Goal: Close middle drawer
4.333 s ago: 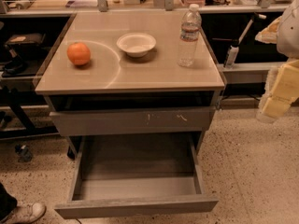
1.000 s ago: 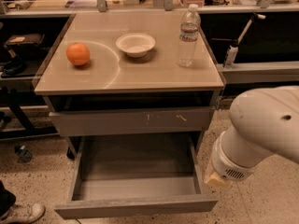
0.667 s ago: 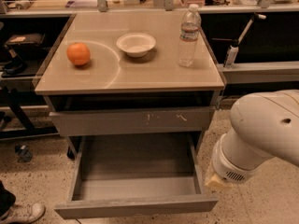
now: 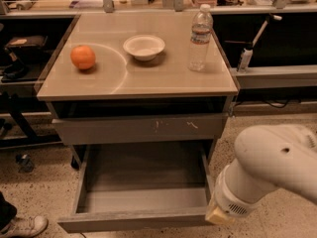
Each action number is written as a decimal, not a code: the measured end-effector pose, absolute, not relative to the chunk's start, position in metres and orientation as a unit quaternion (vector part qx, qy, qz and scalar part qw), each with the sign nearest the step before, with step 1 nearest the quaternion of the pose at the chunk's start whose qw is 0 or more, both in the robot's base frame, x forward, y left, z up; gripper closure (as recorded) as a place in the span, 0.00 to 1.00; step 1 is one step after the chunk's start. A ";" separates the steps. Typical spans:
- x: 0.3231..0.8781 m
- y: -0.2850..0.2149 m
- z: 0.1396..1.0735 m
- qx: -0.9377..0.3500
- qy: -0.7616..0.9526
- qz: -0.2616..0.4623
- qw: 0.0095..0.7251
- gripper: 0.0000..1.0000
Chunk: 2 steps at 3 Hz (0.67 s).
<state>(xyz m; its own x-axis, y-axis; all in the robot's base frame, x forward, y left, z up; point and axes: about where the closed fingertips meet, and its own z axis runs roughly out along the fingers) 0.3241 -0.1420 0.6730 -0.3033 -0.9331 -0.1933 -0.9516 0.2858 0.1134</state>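
The middle drawer (image 4: 133,219) is pulled far out of the cabinet, low in the camera view. Its plain grey front faces me and its inside looks empty. Above it, the drawer front with white scratch marks (image 4: 141,128) stands slightly out under the tabletop. My white arm (image 4: 270,167) reaches in from the lower right, and its end (image 4: 220,213) is right by the middle drawer's front right corner. The gripper itself is partly in view there.
The tan cabinet top (image 4: 163,81) holds an orange (image 4: 82,57), a white bowl (image 4: 144,46) and a clear water bottle (image 4: 200,37). Dark shelving and a cluttered bench stand behind. Someone's shoe (image 4: 22,227) is on the speckled floor at the lower left.
My arm came in from the right edge, then sank lower and slightly left toward the drawer's front right corner. The drawer has not moved.
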 end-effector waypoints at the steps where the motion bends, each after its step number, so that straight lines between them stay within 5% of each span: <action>1: 0.303 -0.116 0.607 -0.569 0.807 0.157 0.030 1.00; 2: 0.299 -0.102 0.551 -0.552 0.812 0.188 0.024 1.00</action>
